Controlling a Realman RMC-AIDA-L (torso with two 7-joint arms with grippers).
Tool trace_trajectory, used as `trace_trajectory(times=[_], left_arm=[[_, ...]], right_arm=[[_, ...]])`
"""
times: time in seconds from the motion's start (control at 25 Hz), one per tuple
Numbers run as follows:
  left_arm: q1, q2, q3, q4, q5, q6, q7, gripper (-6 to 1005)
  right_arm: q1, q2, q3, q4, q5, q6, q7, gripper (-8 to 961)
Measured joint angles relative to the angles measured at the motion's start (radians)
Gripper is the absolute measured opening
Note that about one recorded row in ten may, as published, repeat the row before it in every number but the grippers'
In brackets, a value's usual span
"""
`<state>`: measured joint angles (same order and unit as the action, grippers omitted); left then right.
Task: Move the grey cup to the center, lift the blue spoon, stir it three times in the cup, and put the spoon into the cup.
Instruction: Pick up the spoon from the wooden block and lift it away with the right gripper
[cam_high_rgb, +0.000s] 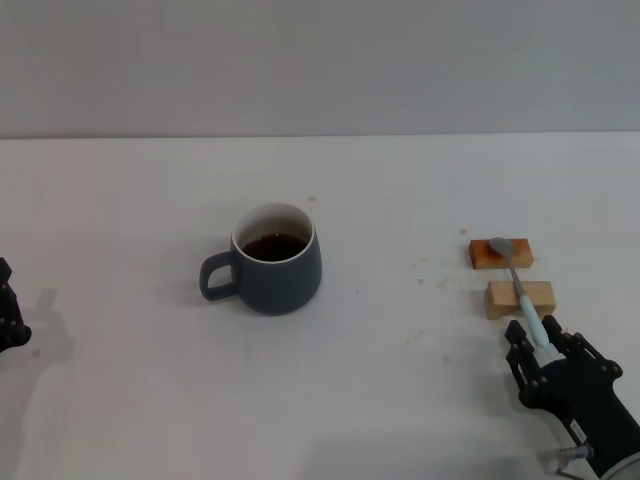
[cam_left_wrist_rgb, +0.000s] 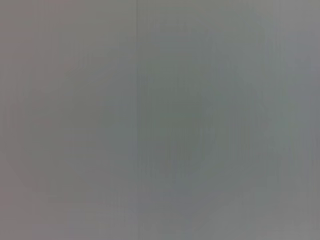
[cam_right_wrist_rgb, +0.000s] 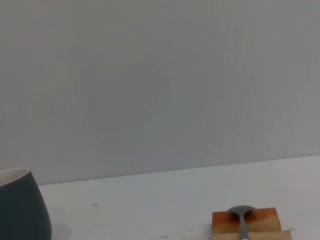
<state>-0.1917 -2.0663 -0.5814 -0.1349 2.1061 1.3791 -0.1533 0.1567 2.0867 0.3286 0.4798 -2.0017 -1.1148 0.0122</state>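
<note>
The grey cup (cam_high_rgb: 275, 272) stands upright near the table's middle, its handle toward the left arm's side and dark liquid inside. Its side also shows in the right wrist view (cam_right_wrist_rgb: 22, 207). The blue spoon (cam_high_rgb: 521, 287) lies across two wooden blocks at the right, its metal bowl (cam_right_wrist_rgb: 241, 212) on the farther block and its pale handle pointing toward my right gripper (cam_high_rgb: 545, 345). That gripper is low at the table's front right, open, with the handle's tip between its fingers. My left gripper (cam_high_rgb: 8, 312) sits parked at the far left edge, only partly in view.
The spoon rests on an orange-brown wooden block (cam_high_rgb: 488, 256) and a paler wooden block (cam_high_rgb: 534, 300) in front of it. A few small stains dot the white table (cam_high_rgb: 400, 200). The left wrist view shows only flat grey.
</note>
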Motion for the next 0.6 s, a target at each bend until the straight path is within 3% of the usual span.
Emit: trace_trajectory(times=[0.28,0.6], left_arm=[[0.0,0.0,0.0,0.001,0.0,-0.001,0.0,-2],[0.0,0.0,0.0,0.002,0.0,-0.005,0.0,-2]], right_arm=[[0.001,-0.001,0.0,0.001,0.001,0.0,0.0,382],[0.0,-0.001,0.0,0.002,0.002,0.001,0.0,383]])
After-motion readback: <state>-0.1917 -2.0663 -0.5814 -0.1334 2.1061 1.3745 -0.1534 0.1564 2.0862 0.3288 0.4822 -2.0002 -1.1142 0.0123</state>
